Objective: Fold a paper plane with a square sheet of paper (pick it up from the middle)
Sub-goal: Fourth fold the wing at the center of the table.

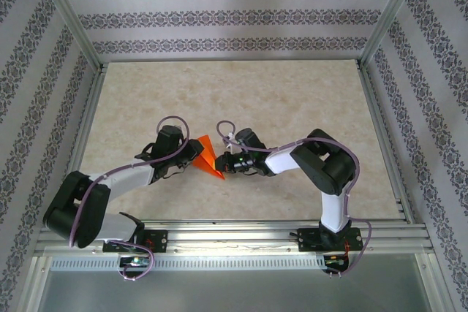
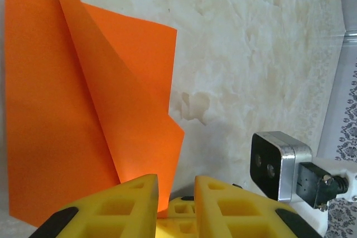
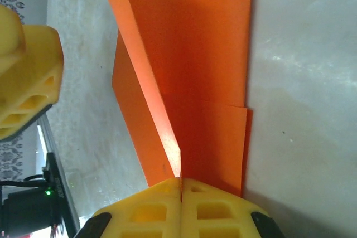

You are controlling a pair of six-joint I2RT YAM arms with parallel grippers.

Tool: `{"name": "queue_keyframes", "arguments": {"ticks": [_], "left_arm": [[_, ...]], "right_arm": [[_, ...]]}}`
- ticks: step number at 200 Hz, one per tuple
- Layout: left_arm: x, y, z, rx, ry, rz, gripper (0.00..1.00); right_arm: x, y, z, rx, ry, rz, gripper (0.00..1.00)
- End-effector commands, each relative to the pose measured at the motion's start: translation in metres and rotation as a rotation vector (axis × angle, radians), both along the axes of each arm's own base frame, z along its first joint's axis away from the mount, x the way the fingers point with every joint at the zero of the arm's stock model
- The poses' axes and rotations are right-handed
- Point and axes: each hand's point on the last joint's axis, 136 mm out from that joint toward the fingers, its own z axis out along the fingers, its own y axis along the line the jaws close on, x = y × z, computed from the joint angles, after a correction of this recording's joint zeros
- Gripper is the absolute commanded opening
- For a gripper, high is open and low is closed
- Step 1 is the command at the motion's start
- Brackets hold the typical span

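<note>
Sheet of paper (image 1: 208,157), bright orange, partly folded, sits between the two end effectors over the middle of the worktop (image 1: 292,100), nearer its front.

Right end effector (image 3: 181,182): yellow fingers pressed flat together, clamped on the near edge of the sheet where a raised crease runs down to them. In the top view it (image 1: 228,168) meets the sheet's right-hand lower corner.

Left end effector (image 2: 176,179): fingers stand a narrow gap apart, and a corner of the sheet (image 2: 83,110) reaches into that gap. I cannot tell whether the pads touch it. One flap lifts off the rest along a long diagonal fold.

Outward: the two end effectors face each other, near but apart, the left one (image 1: 191,153) at the sheet's left edge.

Room: bare pale marbled worktop opens behind and to both sides. Metal rails (image 1: 369,129) border it, with patterned walls (image 1: 219,16) beyond.
</note>
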Motion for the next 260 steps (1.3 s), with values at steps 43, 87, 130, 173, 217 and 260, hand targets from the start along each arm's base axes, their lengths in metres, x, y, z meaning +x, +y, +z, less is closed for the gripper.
{"name": "queue_keyframes", "arguments": {"ticks": [43, 87, 130, 173, 217, 260], "left_arm": [[0.013, -0.013, 0.002, -0.040, -0.038, -0.063, 0.23], [0.009, -0.008, -0.015, -0.015, 0.015, -0.041, 0.18], [0.003, -0.006, -0.033, -0.014, 0.064, -0.026, 0.15], [0.002, -0.006, -0.044, -0.008, 0.085, -0.027, 0.14], [-0.002, -0.003, -0.054, 0.011, 0.107, -0.027, 0.11], [-0.005, -0.002, -0.062, 0.022, 0.126, -0.031, 0.11]], "right_arm": [[0.007, -0.001, 0.003, 0.074, 0.110, -0.082, 0.00], [0.010, -0.009, -0.004, 0.037, 0.104, -0.128, 0.00], [0.010, -0.014, -0.009, 0.026, 0.109, -0.160, 0.00], [0.009, -0.014, -0.009, 0.060, 0.135, -0.174, 0.00], [0.011, -0.020, -0.008, 0.060, 0.141, -0.192, 0.00], [0.012, -0.022, -0.007, 0.086, 0.173, -0.205, 0.00]]}}
